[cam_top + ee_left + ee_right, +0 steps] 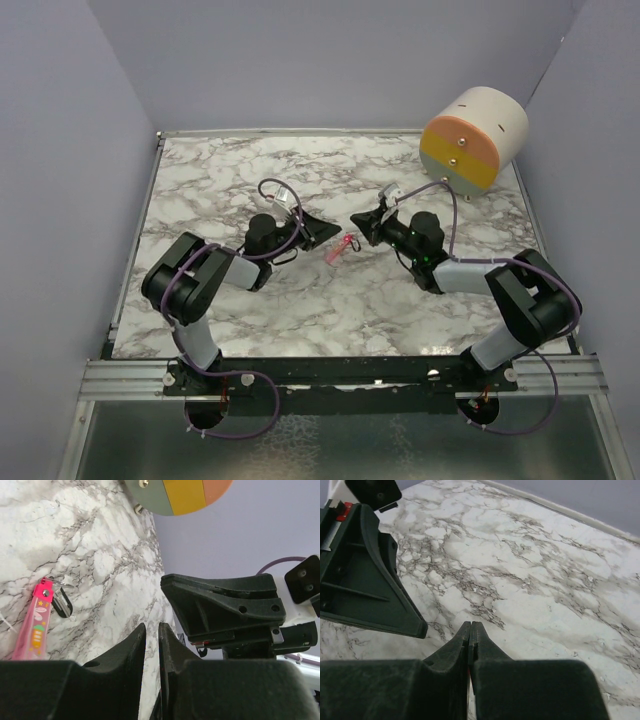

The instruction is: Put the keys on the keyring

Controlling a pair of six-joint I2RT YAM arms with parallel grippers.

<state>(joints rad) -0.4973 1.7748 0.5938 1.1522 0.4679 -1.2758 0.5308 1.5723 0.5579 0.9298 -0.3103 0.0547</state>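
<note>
This looks like a robot lab. A left arm and a right arm, both black, are bolted to a metal rail at the edge of a marble table. Plain purple walls box the table in. Purple wires loop from the arms.

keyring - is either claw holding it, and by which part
Neither. The keyring lies loose on the table; the left claw is slightly open and empty, the right claw shut, not on it.
</note>
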